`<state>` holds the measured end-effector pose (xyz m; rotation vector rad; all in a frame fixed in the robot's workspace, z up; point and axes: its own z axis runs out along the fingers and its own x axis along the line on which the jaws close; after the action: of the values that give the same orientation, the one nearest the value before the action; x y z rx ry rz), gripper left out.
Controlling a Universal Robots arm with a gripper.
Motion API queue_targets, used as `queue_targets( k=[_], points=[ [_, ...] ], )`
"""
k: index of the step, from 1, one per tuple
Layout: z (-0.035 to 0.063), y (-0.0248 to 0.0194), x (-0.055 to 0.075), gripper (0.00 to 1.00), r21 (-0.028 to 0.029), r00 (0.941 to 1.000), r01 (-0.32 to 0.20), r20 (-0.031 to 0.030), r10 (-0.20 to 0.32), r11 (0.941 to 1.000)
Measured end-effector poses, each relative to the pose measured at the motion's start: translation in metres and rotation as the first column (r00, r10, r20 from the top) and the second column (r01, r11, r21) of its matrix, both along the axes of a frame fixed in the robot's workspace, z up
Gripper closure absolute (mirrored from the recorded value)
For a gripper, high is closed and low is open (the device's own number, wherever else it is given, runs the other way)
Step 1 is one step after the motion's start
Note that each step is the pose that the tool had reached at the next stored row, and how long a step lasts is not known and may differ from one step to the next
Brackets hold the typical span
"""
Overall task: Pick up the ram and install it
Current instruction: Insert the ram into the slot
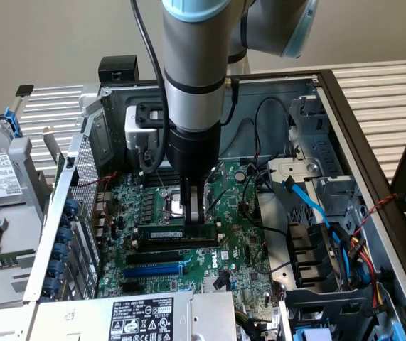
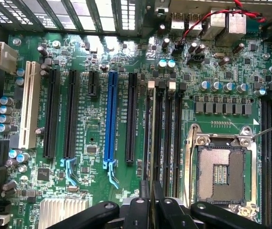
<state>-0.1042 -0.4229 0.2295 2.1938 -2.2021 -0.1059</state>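
"Inside the open computer case, where is the ram at this moment?"

"It stands on its long edge over the motherboard, along the row of black memory slots. It is at the slot which is nearest to the expansion slots. The flat side with the small white label faces the exterior camera. From the wrist camera the ram appears as one narrow line, because I look onto its thin upper edge. If it is pressed down completely, I cannot tell."

"And the gripper?"

"The gripper comes straight down from the arm and is clenched on the upper edge of the ram, a little toward the exterior view's right of the stick's middle. In the wrist view one of the fingers is on each side of the narrow line."

"What lies around it?"

"On one side of the memory slots there is a black expansion slot, and just beside that the blue slot. On the other side is the processor socket with its metal frame. Farther out, toward the exterior view's right, a blue cable runs down across the drive bay. At the lower edge of the exterior view I see a grey box with a black label."
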Motion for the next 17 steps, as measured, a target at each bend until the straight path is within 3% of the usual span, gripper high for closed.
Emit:
queue_targets(
  k=[3,9,17],
  points=[
    [0.0000,0.0001,-0.0011,0.86,0.0008,1.0000,0.000,0.0091,0.000,1.0000],
    [0.0065,0.0001,-0.0018,0.86,0.0007,0.9999,0.000,0.0100,0.000,1.0000],
    [0.0066,0.0000,-0.0051,0.86,0.0008,0.9999,0.000,0.0164,0.000,1.0000]
  ],
)
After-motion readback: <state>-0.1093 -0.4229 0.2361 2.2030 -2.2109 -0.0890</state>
